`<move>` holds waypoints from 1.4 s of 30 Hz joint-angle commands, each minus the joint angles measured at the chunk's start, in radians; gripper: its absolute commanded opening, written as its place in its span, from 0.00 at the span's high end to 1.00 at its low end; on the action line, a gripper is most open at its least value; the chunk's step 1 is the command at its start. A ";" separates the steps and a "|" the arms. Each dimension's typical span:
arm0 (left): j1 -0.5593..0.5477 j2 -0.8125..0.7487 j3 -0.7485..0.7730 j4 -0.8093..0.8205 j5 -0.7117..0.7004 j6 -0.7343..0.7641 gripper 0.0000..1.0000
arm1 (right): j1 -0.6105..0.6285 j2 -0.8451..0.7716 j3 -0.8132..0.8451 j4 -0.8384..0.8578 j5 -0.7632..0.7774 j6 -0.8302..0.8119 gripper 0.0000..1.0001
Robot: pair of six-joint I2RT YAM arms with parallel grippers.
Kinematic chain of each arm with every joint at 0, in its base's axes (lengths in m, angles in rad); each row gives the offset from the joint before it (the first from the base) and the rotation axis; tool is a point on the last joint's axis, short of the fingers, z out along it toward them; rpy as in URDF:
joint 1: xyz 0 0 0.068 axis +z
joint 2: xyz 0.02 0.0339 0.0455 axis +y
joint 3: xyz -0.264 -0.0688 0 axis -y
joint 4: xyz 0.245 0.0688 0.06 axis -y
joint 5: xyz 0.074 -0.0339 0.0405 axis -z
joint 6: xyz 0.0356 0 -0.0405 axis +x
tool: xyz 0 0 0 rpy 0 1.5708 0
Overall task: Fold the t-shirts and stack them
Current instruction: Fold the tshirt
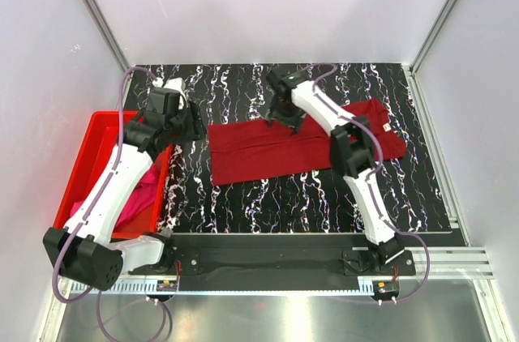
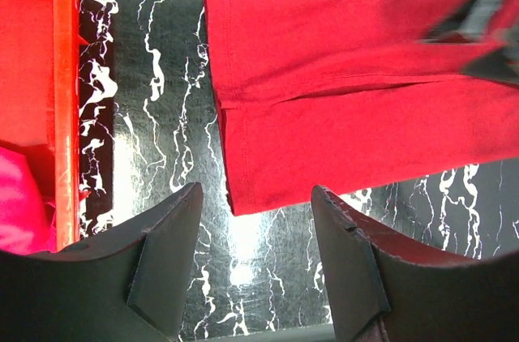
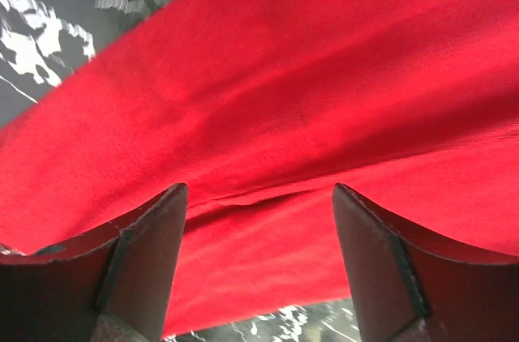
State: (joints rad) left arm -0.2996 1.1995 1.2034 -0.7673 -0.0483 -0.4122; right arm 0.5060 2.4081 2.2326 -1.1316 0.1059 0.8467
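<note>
1. Crimson shirt (image 1: 259,151) is laid flat across the middle of the bench (image 1: 268,196), folded lengthwise, with the folded edge seen running along it. Its right end is partly hidden under the right arm. Pink shirt (image 1: 144,188) is left crumpled in the bin (image 1: 87,135) at the left.
2. Left end effector (image 1: 193,125) is held just off the crimson shirt's left edge, jaws apart, nothing gripped. Right end effector (image 1: 284,119) is held low over the far edge, jaws apart, nothing seen gripped.
3. Risk: only the top layer may be pinched at the next grasp, since the layers lie flush. The fold would then be peeled open, not carried.
4. Risk: the cloth may be dragged if the two ends are lifted unevenly, and a skewed, wrinkled fold would result.
5. Risk: the right fingers are very close to the fabric, so it could be snagged on withdrawal and the folded edge pulled up.
6. Risk: the right arm lies over the collar end, which could be brushed out of line when the arm is swung.
7. Risk: the pink shirt is bunched under the left arm. A sleeve alone could be caught and the shirt pulled out tangled, or the bin knocked.
</note>
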 commanded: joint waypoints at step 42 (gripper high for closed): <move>-0.001 0.020 0.013 0.042 0.154 0.023 0.38 | -0.431 -0.543 -0.794 0.265 0.095 -0.271 0.00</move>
State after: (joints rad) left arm -0.3000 1.2251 1.1831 -0.7513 0.0799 -0.4107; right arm 0.1020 1.7924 1.3788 -0.8883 0.1722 0.6212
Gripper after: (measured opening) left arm 0.624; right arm 0.993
